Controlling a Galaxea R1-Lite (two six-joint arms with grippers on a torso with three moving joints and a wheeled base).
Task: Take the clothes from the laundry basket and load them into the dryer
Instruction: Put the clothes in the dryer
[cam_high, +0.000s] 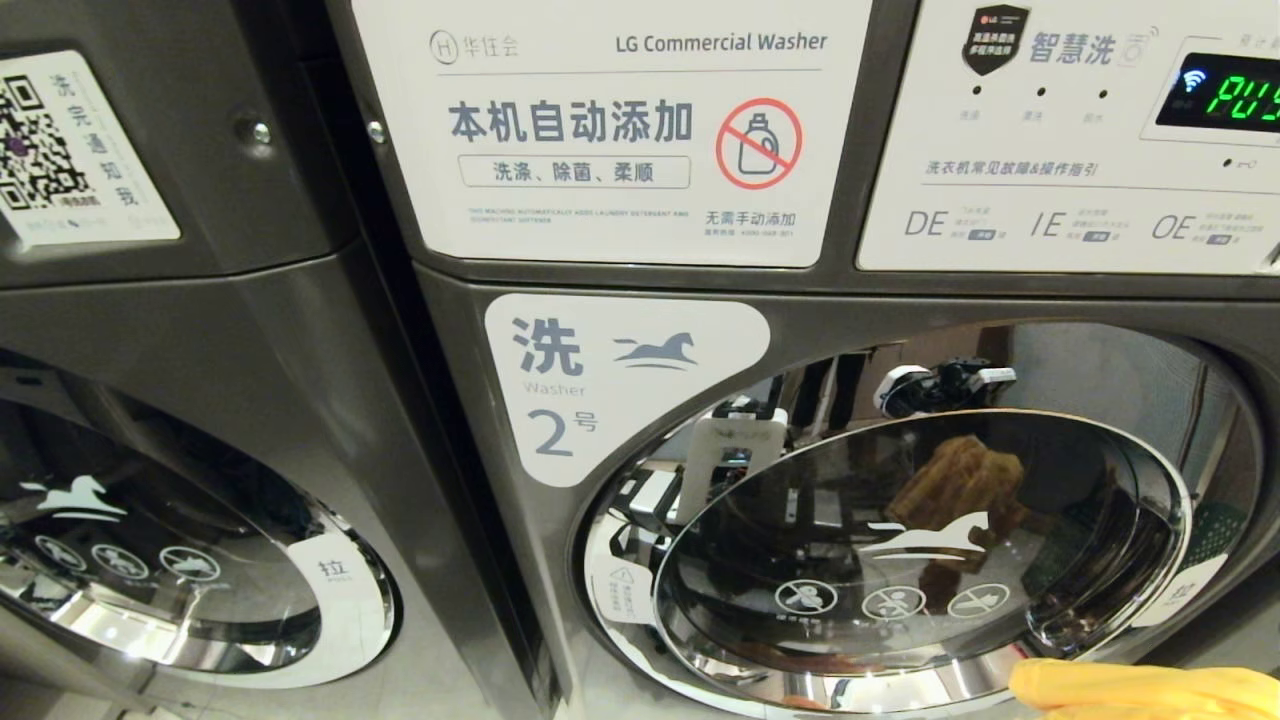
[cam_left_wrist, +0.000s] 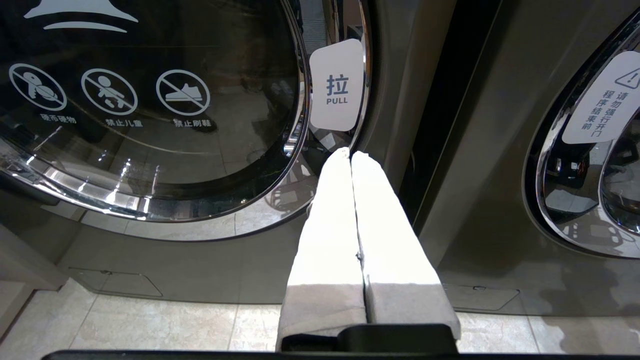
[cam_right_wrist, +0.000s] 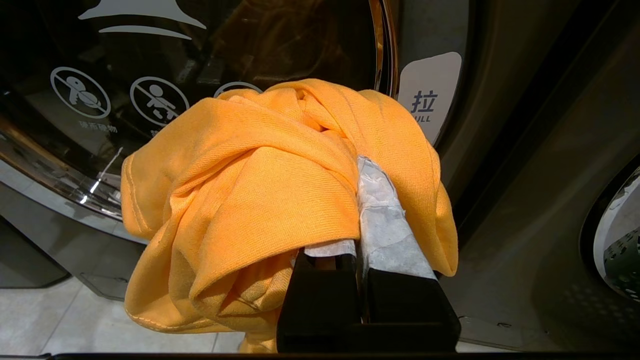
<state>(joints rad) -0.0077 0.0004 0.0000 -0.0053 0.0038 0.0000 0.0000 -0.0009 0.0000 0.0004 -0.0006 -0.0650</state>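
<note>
An orange garment (cam_right_wrist: 250, 200) is bunched over my right gripper (cam_right_wrist: 359, 167), which is shut on it; one taped finger (cam_right_wrist: 385, 225) shows beside the folds. A corner of that garment (cam_high: 1150, 692) pokes into the head view at the bottom right. It hangs in front of the round glass door (cam_high: 920, 560) of the machine labelled Washer 2, and that door is closed. The door's white pull tab (cam_right_wrist: 427, 95) is just beyond the cloth. My left gripper (cam_left_wrist: 350, 152) is shut and empty, low before the neighbouring machine. The laundry basket is out of view.
A second grey machine with a closed glass door (cam_high: 180, 560) stands to the left, its pull tab (cam_left_wrist: 336, 85) just past my left fingertips. A dark gap (cam_left_wrist: 450, 125) separates the two machines. Pale floor tiles (cam_left_wrist: 150, 325) run below them.
</note>
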